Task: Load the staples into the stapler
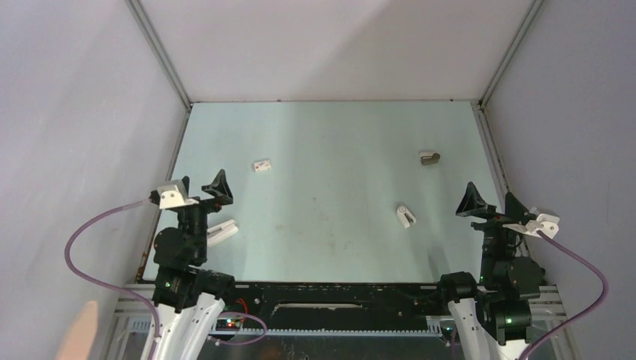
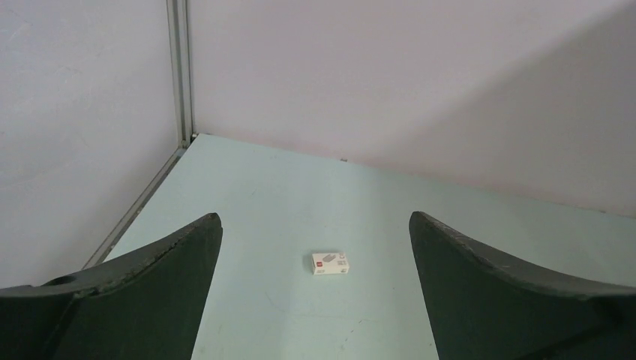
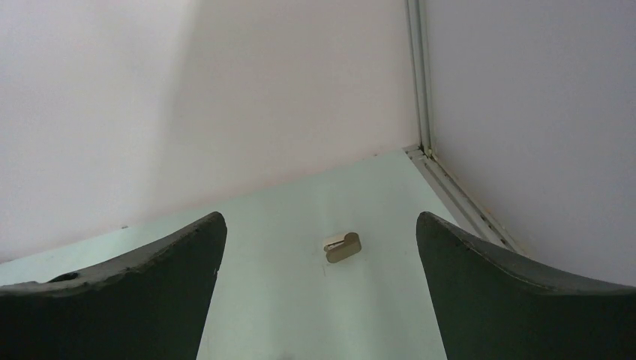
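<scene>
Staples first: a small white printed box (image 1: 262, 166) lies flat on the pale green table (image 1: 330, 135), left of centre and toward the far side. It sits alone, with nothing touching it. In the left wrist view the same box (image 2: 330, 263) shows red print on its top. It lies out ahead of the fingers, about midway between them but well beyond their tips.

Over on the far right, near the right wall, there is a grey-tan block (image 1: 429, 157), also flat on the table. The right wrist camera sees this block (image 3: 343, 247) ahead of its own fingers, with a paler notch along one edge. Whether loose staples lie on it, I cannot tell — it is too small.

Two whitish pieces are on the table as well. A long white piece (image 1: 222, 232) rests just beside the left arm, close to the near edge. A short white piece (image 1: 405, 216) sits right of centre, nearer than the block and well apart from it. Which of these is the stapler I cannot make out.

The left gripper (image 1: 201, 184) hangs above the near left part of the table, its dark fingers spread wide with nothing between them. The right gripper (image 1: 490, 193) is much the same on the near right — fingers wide apart, gripping nothing. Both wrist views confirm it, for the left gripper (image 2: 313, 217) and the right gripper (image 3: 321, 216): nothing is held in either gap.
</scene>
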Robot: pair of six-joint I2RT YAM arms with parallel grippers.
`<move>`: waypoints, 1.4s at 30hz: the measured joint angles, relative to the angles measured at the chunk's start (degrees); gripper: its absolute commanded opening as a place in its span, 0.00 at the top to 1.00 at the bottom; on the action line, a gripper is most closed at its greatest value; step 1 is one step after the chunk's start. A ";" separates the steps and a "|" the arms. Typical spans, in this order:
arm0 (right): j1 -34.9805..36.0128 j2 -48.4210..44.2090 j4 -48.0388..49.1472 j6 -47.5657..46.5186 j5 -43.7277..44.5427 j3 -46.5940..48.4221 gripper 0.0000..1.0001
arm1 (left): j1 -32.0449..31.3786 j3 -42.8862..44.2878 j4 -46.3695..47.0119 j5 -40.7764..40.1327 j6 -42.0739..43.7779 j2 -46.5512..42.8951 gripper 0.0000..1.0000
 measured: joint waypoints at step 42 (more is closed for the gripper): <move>9.22 0.00 -2.86 2.95 1.44 0.87 0.00 | 1.68 53.64 -33.11 4.17 -7.15 94.29 0.02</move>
